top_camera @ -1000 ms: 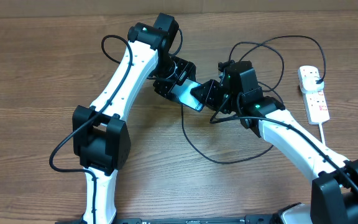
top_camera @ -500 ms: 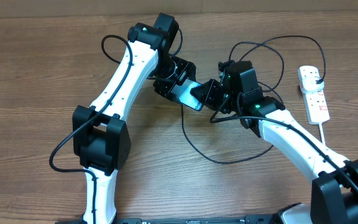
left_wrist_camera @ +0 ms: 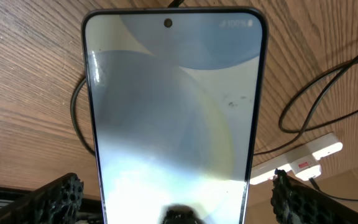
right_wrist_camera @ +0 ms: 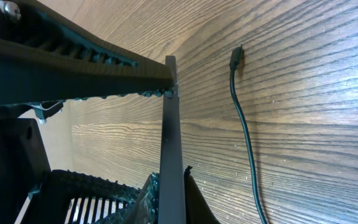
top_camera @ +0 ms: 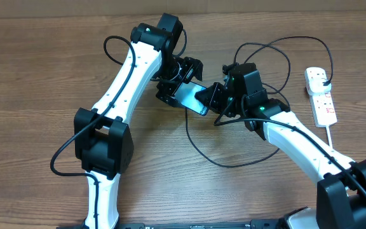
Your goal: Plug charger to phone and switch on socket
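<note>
The phone (top_camera: pixel 189 97) is held off the table between the two arms, its lit pale blue screen filling the left wrist view (left_wrist_camera: pixel 173 106). My right gripper (top_camera: pixel 211 97) is shut on the phone's right end, which shows edge-on in the right wrist view (right_wrist_camera: pixel 171 137) between the jaws (right_wrist_camera: pixel 169 186). My left gripper (top_camera: pixel 184 71) is open, its fingers (left_wrist_camera: pixel 176 202) clear of both long edges. The charger cable (top_camera: pixel 199 149) loops over the table, and its small plug tip (right_wrist_camera: pixel 236 57) lies loose on the wood. The white socket strip (top_camera: pixel 321 98) lies at far right.
The charger's white plug (top_camera: pixel 323 79) sits in the strip's far end. The strip's thick white cord (top_camera: pixel 331 137) runs toward the front right. The strip also shows in the left wrist view (left_wrist_camera: pixel 309 152), behind the phone. Black cable loops (top_camera: pixel 278 48) lie behind the right arm.
My left gripper has opened and let go of the phone's long edges. The right gripper still holds the phone in about the same place.
</note>
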Motion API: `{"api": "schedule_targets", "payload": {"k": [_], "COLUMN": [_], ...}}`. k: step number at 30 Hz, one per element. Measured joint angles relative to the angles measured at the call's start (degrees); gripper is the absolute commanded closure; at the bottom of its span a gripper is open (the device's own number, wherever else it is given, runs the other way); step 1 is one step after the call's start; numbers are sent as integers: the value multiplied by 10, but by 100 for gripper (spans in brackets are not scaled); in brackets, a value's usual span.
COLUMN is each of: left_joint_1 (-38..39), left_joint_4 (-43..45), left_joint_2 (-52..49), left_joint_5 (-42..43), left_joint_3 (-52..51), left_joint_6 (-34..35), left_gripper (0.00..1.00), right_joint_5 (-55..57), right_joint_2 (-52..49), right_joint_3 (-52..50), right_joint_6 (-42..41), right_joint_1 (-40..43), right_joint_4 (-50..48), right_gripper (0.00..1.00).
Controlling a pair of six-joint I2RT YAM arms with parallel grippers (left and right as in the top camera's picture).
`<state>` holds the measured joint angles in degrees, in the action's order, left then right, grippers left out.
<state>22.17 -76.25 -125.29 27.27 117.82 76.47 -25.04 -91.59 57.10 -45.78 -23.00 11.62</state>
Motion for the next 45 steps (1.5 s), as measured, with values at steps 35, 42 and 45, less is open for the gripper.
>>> {"api": "schedule_targets", "payload": {"k": [35,42,45], "left_joint_1": [-11,-28,-32], "left_joint_4": [350,433,450], "left_joint_2": [0,0,0], "left_joint_5": [335,413,429], "left_joint_3": [3,3,3], "left_joint_6": [-392,-331,-301], "left_gripper": [2,3,4], "right_joint_5": [-2,1,9], "right_joint_2": [82,98,98], "right_joint_3": [0,0,0], "right_joint_6": [-62,-126,-168], "right_joint_1": [145,171,174], "right_joint_4": [-33,-66,-86], "right_gripper": [96,96,96]}}
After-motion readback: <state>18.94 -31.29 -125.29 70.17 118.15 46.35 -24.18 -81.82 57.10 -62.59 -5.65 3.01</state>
